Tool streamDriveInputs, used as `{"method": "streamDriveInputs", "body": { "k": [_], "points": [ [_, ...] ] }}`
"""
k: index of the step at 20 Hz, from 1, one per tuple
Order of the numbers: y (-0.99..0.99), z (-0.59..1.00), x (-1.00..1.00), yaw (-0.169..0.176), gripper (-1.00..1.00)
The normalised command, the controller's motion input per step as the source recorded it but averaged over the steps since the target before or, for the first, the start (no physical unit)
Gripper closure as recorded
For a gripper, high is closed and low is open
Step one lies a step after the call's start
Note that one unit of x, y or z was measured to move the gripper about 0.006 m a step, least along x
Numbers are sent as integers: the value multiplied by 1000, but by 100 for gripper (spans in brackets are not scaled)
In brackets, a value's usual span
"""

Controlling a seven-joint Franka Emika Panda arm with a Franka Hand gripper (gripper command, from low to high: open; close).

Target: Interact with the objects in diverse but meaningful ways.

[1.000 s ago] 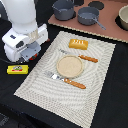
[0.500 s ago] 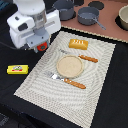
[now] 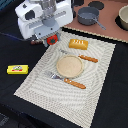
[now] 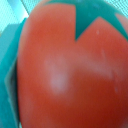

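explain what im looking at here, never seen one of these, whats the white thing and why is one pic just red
The white thing is a robot arm; its pincer grips a red toy tomato. One picture comes from a camera off the arm. The other comes from a camera on the wrist, so close that the tomato fills it. On the striped placemat lie a round plate, an orange bread block and two orange-handled utensils. A yellow bar lies beside the mat, and a grey pot stands behind it.
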Motion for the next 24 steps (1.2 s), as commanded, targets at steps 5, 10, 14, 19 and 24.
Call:
{"method": "streamDriveInputs", "body": {
  "k": [5,10,14,19,24],
  "points": [
    [-77,0,1000,-70,100],
    [-105,0,1000,-75,100],
    [-128,0,714,-108,100],
    [-87,0,482,-75,100],
    [-44,0,295,-37,-100]
  ]
}}
